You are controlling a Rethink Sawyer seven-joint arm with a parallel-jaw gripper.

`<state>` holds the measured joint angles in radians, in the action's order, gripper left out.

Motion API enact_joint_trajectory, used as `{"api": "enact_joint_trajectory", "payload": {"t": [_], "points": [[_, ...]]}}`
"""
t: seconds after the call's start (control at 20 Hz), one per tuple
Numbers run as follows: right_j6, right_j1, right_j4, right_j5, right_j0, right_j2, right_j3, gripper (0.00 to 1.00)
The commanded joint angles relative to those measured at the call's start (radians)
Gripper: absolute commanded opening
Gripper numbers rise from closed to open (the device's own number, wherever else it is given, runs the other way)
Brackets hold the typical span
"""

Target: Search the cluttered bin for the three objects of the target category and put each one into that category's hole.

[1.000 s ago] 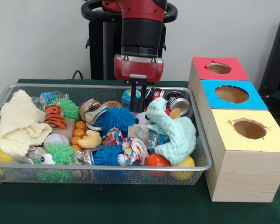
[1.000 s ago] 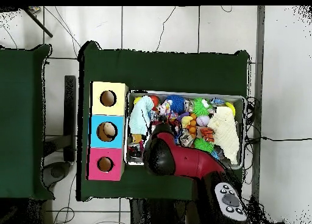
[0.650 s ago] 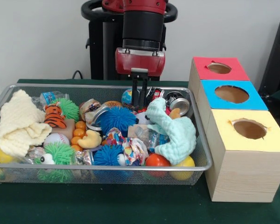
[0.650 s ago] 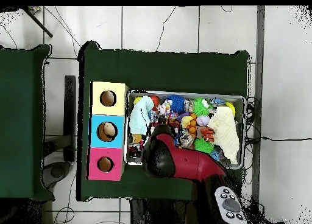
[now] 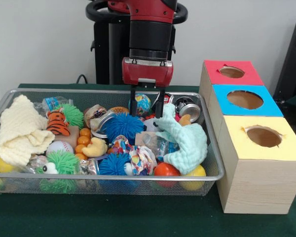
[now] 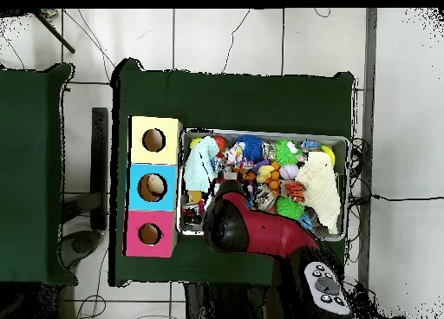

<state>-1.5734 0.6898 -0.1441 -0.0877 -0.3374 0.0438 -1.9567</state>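
My gripper (image 5: pixel 146 112) hangs open over the wire bin (image 5: pixel 108 177), a little right of its middle. Its two black fingers (image 5: pixel 133 104) hang above and in front of a small blue-and-green globe ball (image 5: pixel 143 102). Just in front of it lie a spiky dark-blue ball (image 5: pixel 123 125) and a mint-green cloth (image 5: pixel 186 138). The red box (image 5: pixel 231 72), blue box (image 5: pixel 244 99) and yellow box (image 5: pixel 263 137), each with a round hole, stand in a row right of the bin. In the overhead view the arm (image 6: pixel 232 226) hides the gripper; the bin (image 6: pixel 345 144) and the boxes (image 6: pixel 154 186) show.
The bin is packed: cream cloth (image 5: pixel 20 129), tiger toy (image 5: pixel 56 122), green spiky balls (image 5: pixel 60 166), baseball (image 5: pixel 59 146), yellow duck (image 5: pixel 95 147), small oranges (image 5: pixel 82 140), tins (image 5: pixel 189 109), red ball (image 5: pixel 166 170). A green cloth covers the table (image 5: pixel 138 217).
The fingers, close together in the earlier frames, have spread apart, with the globe ball behind them. The gripper stays over the same spot of the bin.
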Motion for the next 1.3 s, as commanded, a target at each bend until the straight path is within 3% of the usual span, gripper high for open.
{"api": "enact_joint_trajectory", "payload": {"t": [0.05, 1.3], "points": [[-0.183, -0.044, 0.018, -0.075, 0.006, 0.009, 0.075, 1.0], [-0.244, -0.313, -0.006, -0.397, -0.093, 0.067, 0.109, 1.0]]}}
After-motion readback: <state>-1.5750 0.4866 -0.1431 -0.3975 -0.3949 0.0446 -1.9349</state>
